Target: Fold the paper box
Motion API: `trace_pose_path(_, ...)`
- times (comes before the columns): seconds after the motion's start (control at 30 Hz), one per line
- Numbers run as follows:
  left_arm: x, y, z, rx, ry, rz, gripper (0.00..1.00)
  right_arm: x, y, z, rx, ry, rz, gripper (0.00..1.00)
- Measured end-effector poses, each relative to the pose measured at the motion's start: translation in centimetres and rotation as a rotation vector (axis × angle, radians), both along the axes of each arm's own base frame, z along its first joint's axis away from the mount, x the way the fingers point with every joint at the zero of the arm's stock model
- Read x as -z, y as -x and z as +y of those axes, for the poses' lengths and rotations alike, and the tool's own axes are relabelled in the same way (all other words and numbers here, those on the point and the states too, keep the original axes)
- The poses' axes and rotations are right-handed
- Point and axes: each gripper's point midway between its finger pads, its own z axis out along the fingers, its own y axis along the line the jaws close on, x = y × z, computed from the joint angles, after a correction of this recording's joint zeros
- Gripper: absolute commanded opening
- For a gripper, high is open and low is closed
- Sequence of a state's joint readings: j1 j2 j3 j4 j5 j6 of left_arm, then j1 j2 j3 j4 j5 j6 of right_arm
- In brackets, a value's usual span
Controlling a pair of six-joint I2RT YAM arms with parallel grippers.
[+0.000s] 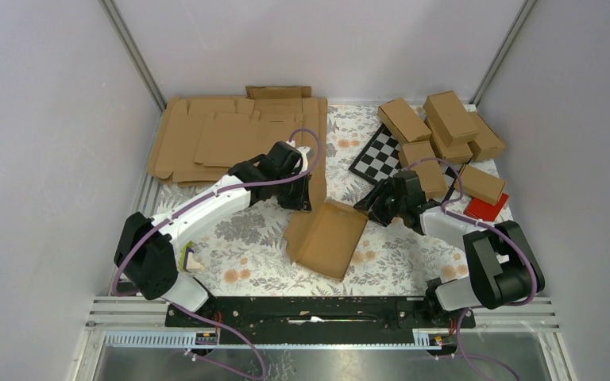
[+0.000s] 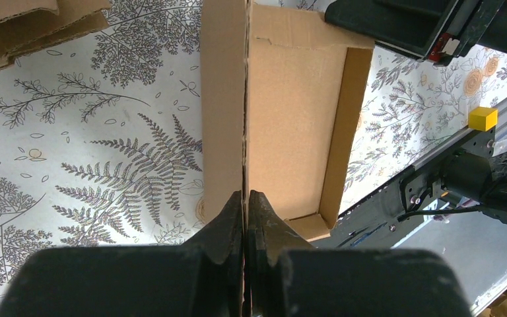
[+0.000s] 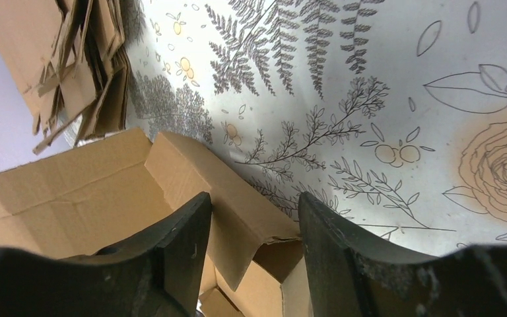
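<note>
Seen from above, a half-formed brown paper box lies open like a shallow tray near the middle of a flower-printed surface, between two robot arms. The left pincer is clamped together on the box's tall side panel. The left wrist view shows that panel pinched edge-on between the fingertips and standing upright, a grip that seems meant to steady the box and keep the wall raised. The right pincer sits at the box's far right corner, its fingers apart and straddling a loose end flap that rises into the gap. Whether either finger touches the card cannot be told. The step in hand looks like catching that flap to turn it inward. The box's near edge angles toward the arm bases, with bare patterned surface in front of it and to its left, the freest room for moving. Behind the left arm lies a pile of flat cardboard blanks. Behind the right arm, a checkered board and a group of finished cartons sit close, so that side is tighter.
</note>
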State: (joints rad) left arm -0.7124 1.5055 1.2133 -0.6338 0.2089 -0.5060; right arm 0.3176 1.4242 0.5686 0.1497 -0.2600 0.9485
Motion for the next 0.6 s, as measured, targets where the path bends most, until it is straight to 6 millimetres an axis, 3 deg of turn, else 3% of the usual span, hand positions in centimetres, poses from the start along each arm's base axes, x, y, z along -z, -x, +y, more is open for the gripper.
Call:
trace_pose_path(0.33,0.0,0.0,0.0,0.0,0.001,-0.001,0.01,1.5,1.3,0.3,-0.174,0.055,-0.018,0.54)
trace_pose_path(0.6,-0.3,-0.3,-0.2,0.001,0.004,-0.007,0.0,1.6,1.7,0.0,-0.31,0.127,-0.083,0.52)
